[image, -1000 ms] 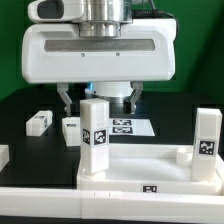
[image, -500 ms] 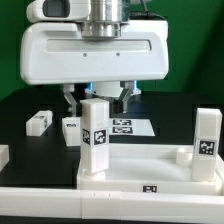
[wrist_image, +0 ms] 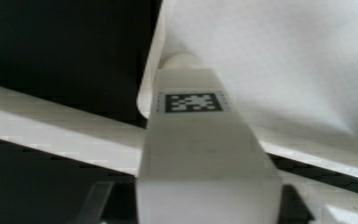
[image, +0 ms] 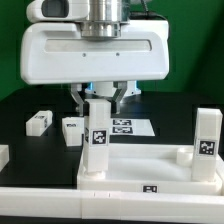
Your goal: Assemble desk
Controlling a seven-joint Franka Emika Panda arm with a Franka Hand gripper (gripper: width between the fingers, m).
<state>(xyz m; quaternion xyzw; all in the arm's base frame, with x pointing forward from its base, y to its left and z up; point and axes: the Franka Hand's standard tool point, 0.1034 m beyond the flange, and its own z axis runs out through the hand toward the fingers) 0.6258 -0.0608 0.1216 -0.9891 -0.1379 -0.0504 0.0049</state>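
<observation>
Underneath, a black tabletop (image: 30, 145) carries everything, with a green wall (image: 195, 60) behind. On it lies the large white plastic rectangular panel with a raised rim (image: 140, 165). A white square leg with a black-and-white tag (image: 96, 135) stands upright at the panel's corner on the exterior view's left, and a second upright leg (image: 207, 133) stands at the right. The gripper (image: 99, 99) straddles the first leg's top with its jaws narrow; whether they press on it I cannot tell. Two small white tagged pieces (image: 39, 121) lie near the marker board (image: 128, 127).
</observation>
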